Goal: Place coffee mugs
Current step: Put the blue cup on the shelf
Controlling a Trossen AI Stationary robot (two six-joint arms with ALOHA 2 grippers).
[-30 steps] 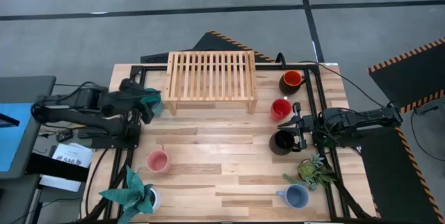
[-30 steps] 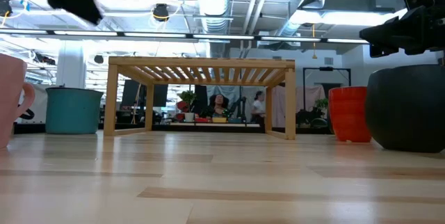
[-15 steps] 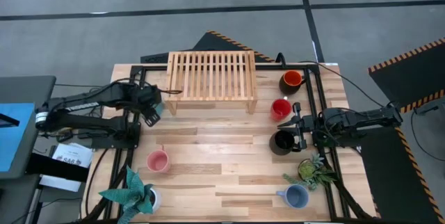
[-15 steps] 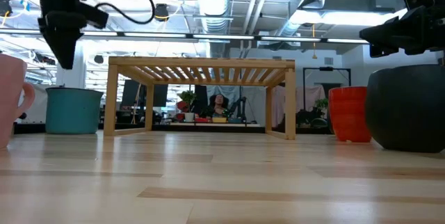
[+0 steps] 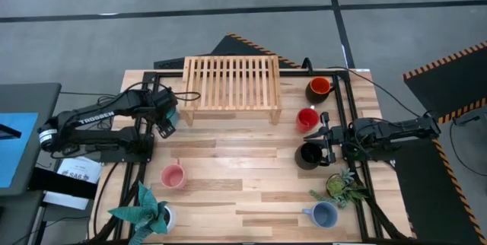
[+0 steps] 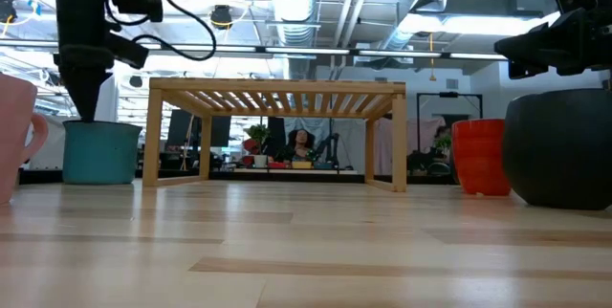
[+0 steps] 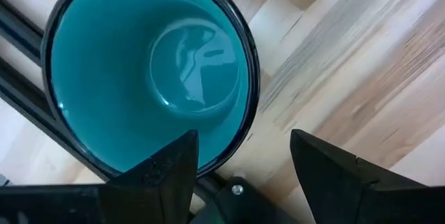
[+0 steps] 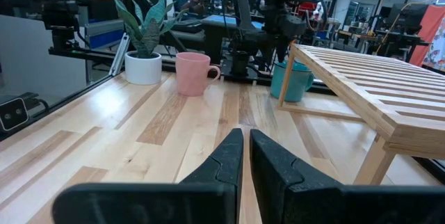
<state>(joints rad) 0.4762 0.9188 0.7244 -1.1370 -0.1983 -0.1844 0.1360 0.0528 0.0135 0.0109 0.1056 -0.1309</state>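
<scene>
The teal mug point(image 5: 174, 112) stands upright on its base at the table's left, by the wooden rack's left leg. My left gripper point(image 7: 243, 138) is open and points down over it. One finger is over the mug's inside and one is outside its rim point(image 7: 240, 123). In the low view the left gripper point(image 6: 81, 107) ends at the height of the mug's top point(image 6: 100, 152). My right gripper point(image 5: 326, 132) is shut and empty at the table's right, between the red mug point(image 5: 307, 118) and the black mug point(image 5: 308, 155).
A slatted wooden rack point(image 5: 231, 82) stands at the far middle. An orange-and-dark mug point(image 5: 319, 88) stands at the far right, a pink mug point(image 5: 172, 176) at the near left and a pale blue mug point(image 5: 325, 214) at the near right. Potted plants point(image 5: 148, 211) point(image 5: 342, 186) stand near both front corners.
My left gripper has come down over the teal mug and now hangs with its tips at the mug's rim. The mugs have stayed where they were.
</scene>
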